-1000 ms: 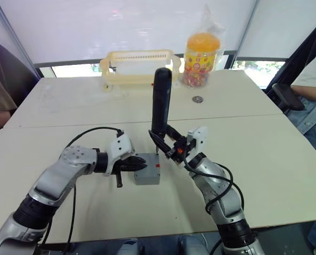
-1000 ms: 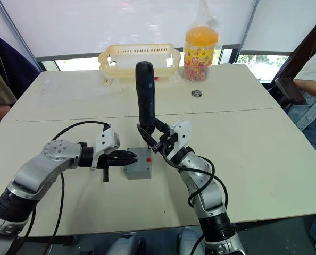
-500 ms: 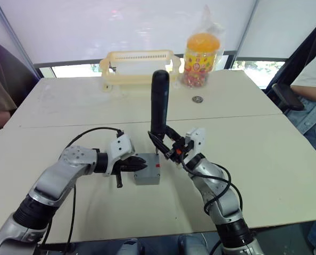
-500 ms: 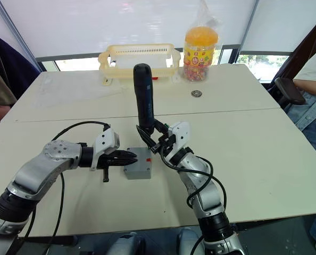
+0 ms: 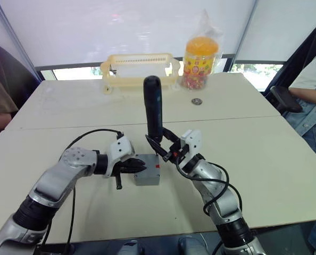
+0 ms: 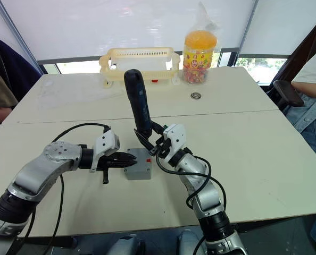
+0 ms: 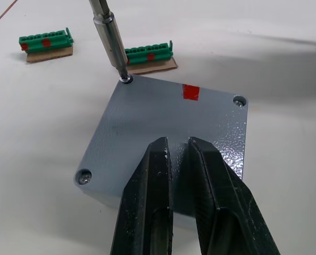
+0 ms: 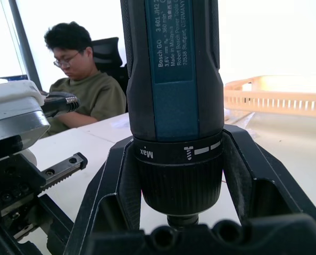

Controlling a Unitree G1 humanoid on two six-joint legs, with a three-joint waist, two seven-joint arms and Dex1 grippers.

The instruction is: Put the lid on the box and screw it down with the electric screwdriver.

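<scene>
1. The table point(image 5: 264, 143) carries the whole job at its near middle; a yellow tray point(image 5: 139, 66) and a snack jar point(image 5: 200, 53) stand well back, and a person point(image 8: 86, 79) sits off to one side.
2. The right arm bends in from the right. Its gripper point(image 5: 166, 150) is clamped round the screwdriver point(image 5: 154, 109), holding it nearly upright with the top leaning slightly left.
3. The left arm reaches in from the left, gripper point(image 5: 138, 167) level, its fingers point(image 7: 147, 207) nearly together and pressing on the lid point(image 7: 168, 133), seemingly to steady it.
4. The box point(image 5: 148, 173) sits between the two grippers with the lid already on, so placing is done.
5. The bit point(image 7: 111, 40) stands in a far corner hole. Screw heads show in two other corners; the fourth corner is hidden. Judging by this, screwing is under way, with at least this corner left.
6. Two green connectors point(image 7: 46, 43) lie just beyond the box.
</scene>
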